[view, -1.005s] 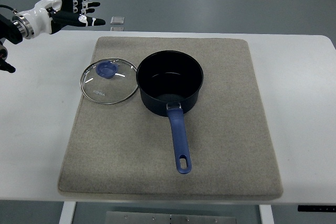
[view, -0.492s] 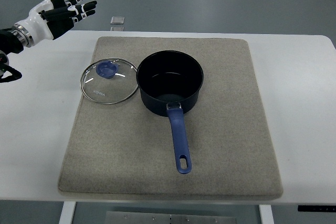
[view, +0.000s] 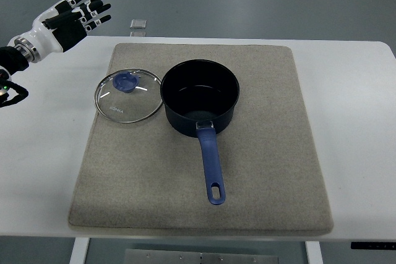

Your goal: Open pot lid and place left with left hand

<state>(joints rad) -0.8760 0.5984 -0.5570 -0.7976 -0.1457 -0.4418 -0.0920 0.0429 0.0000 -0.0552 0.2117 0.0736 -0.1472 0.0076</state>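
Note:
A dark blue pot (view: 200,96) with a long blue handle (view: 211,166) stands uncovered in the middle of a grey mat (view: 266,153). Its glass lid (view: 127,96), with a blue knob (view: 126,81), lies flat on the mat just left of the pot, touching its rim. My left hand (view: 86,7) hovers over the table's far left corner, well away from the lid, fingers spread and holding nothing. The right arm is out of the picture.
The mat lies on a white table (view: 352,109). A small grey block (view: 138,25) sits at the table's far edge, right of my left hand. Bare tabletop runs along both sides of the mat.
My left hand has drawn back to the left and slightly away from the lid, fingers still spread. The lid and pot have not moved.

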